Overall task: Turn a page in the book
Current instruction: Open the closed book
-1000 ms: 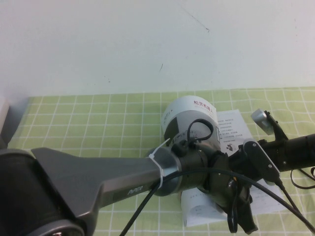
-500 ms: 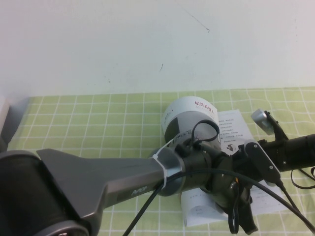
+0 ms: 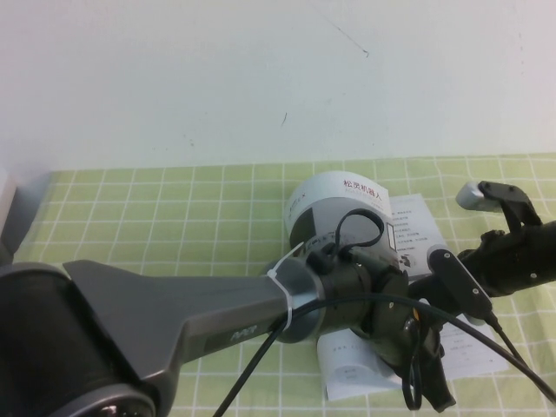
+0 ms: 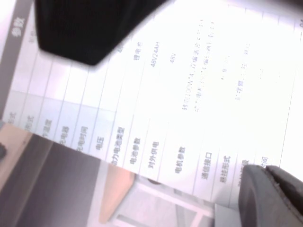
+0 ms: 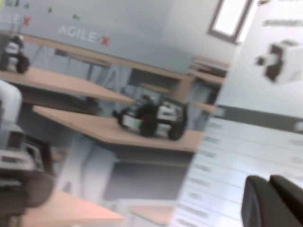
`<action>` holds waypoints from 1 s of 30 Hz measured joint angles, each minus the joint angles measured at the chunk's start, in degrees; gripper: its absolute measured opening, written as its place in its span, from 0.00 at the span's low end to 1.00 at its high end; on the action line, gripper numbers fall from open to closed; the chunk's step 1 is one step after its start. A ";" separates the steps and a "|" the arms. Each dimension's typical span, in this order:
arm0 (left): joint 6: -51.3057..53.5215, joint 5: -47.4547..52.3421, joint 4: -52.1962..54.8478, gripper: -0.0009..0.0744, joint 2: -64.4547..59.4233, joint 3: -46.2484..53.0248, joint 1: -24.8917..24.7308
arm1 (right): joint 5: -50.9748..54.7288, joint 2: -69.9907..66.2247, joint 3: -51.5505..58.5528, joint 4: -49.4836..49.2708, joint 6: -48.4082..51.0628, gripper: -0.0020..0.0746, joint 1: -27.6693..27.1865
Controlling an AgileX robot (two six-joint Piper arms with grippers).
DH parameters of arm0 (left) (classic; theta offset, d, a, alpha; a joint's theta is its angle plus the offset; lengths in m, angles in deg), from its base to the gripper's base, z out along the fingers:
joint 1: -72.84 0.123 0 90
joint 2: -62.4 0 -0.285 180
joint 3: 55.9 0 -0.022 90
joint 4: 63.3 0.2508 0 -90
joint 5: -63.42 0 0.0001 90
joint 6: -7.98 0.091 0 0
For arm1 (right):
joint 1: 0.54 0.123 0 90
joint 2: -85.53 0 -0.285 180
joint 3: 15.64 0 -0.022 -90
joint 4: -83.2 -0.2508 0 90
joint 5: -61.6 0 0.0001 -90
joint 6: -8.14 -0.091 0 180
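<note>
The book (image 3: 419, 228) lies open on the green checked cloth, mostly hidden under my two arms. Its page (image 3: 334, 201) stands curled up in a roll just beyond my left wrist. In the left wrist view my left gripper (image 4: 267, 172) is shut at the edge of the page's white reverse (image 4: 189, 94), which carries spec tables. My right arm (image 3: 521, 256) reaches in from the right. My right gripper (image 5: 269, 182) is shut with nothing in it, above an inside page with tables (image 5: 265, 123). Beside it curves the page's cover photo of robots on desks (image 5: 118, 118).
The green checked cloth (image 3: 174, 217) covers the table up to a white wall. A grey object (image 3: 7, 217) sits at the far left edge. My left arm's thick link (image 3: 174, 321) fills the lower left of the high view.
My right arm has swung to the right, away from the curled page, and its fingers have closed. The left arm and the curled page have hardly moved.
</note>
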 joint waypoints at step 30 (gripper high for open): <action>-10.18 0.64 7.78 0.01 0.80 -0.53 -0.26 | -7.14 -1.19 -0.11 5.15 -0.57 0.04 -0.12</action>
